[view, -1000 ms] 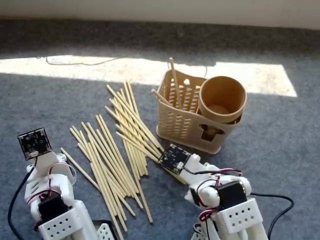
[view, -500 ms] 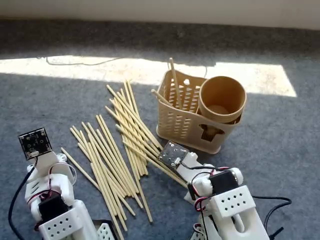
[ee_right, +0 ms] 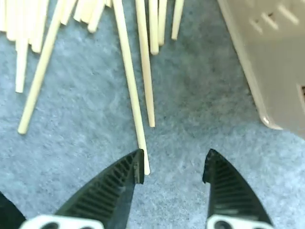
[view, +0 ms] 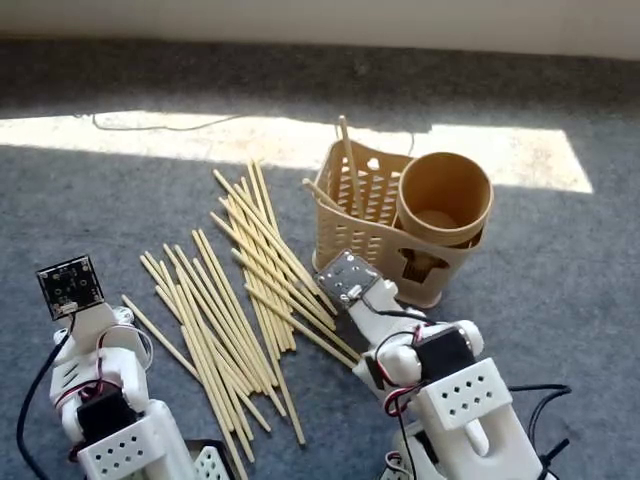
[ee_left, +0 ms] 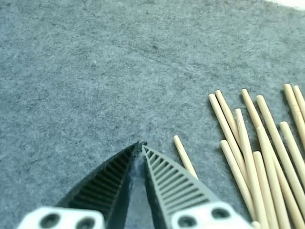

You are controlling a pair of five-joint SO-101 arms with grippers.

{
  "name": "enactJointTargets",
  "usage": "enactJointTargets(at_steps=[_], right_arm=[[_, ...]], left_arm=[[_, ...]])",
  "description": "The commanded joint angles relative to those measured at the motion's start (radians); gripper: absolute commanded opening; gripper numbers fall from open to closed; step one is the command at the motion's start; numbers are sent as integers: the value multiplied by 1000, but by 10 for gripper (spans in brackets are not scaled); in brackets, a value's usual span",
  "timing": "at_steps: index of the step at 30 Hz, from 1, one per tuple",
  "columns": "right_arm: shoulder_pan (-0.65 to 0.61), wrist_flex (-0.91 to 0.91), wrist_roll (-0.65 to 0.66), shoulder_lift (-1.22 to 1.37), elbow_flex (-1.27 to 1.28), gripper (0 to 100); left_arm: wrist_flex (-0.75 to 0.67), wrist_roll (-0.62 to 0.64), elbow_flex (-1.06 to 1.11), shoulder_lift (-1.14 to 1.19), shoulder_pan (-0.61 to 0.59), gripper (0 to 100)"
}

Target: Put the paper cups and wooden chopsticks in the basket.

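We see a grey short-pile carpet (view: 120, 200) carrying everything, with a bright strip of sunlight across its far part. On it lies a loose spread of pale wooden chopsticks (view: 225, 310), many overlapping, most slanting the same way. Just beside the spread's far right end stands a beige slotted plastic basket (view: 360, 245), upright. A thin dark cable (view: 150, 127) trails through the sunlit strip.

Grey carpet (view: 560, 300) under a broad band of sunlight (view: 250, 142).
Pale wall (view: 300, 18) along the far edge; thin dark cable (view: 160, 128) across the lit patch's left end.
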Motion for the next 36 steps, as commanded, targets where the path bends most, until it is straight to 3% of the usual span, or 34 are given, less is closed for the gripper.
enactJointTargets(at_steps=[1,6,12,21,36], right_arm=[[-136,-21,-57,5,-64,205],[-263,-137,-143,7,-65,178],[-332,-303,-143,128,-70,148],[-337,-447,-143,466,-200,148],[-331,-622,-143,756,-214,145]], left_arm=[[6,-6,19,-8,-4,11],[8,-6,19,-8,-4,11],[8,-6,19,-8,-4,11],[8,-6,19,-8,-4,11],[8,-6,19,-8,-4,11]])
